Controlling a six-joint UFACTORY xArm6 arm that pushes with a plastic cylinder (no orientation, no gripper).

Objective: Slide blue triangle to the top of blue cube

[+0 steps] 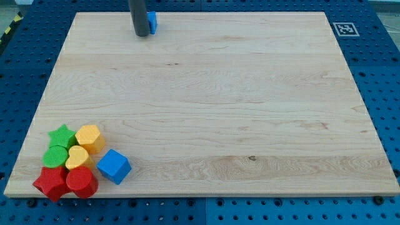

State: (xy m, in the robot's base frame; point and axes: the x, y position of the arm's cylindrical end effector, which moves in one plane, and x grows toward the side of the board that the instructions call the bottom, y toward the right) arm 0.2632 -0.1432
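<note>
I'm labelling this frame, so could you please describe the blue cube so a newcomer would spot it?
Look at the wooden board's bottom-left corner, where a cluster of blocks sits. The blue cube lies at that cluster's right edge, the only blue piece there.

My tip point(142, 34) low, upright rod at the view's top

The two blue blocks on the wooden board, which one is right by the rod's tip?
The small blue triangle at the view's top edge, beside my tip. The blue cube sits far off, bottom left.
</note>
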